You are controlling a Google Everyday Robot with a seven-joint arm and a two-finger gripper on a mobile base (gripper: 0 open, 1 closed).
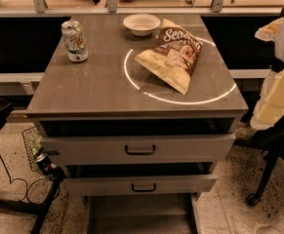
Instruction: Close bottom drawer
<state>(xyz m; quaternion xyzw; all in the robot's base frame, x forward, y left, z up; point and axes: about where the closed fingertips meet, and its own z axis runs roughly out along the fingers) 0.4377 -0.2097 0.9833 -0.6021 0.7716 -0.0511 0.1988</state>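
A grey cabinet (83, 96) stands in the middle of the camera view with its drawers pulled out. The wide top drawer (180, 149) and the slimmer middle drawer (180, 184) show their fronts with black bar handles. The bottom drawer (141, 213), the narrowest, sticks out furthest toward me. I see into it from above. Its front and handle are cut off by the lower edge. My gripper is in view. Its cream-white fingers show at the right edge, beside the cabinet and above drawer height.
On the cabinet top are a drink can (74, 41), a white bowl (141, 23) and a chip bag (173, 57). An office chair base (273, 165) stands on the right. A wire basket (34, 147) and cables lie on the floor on the left. A desk runs behind.
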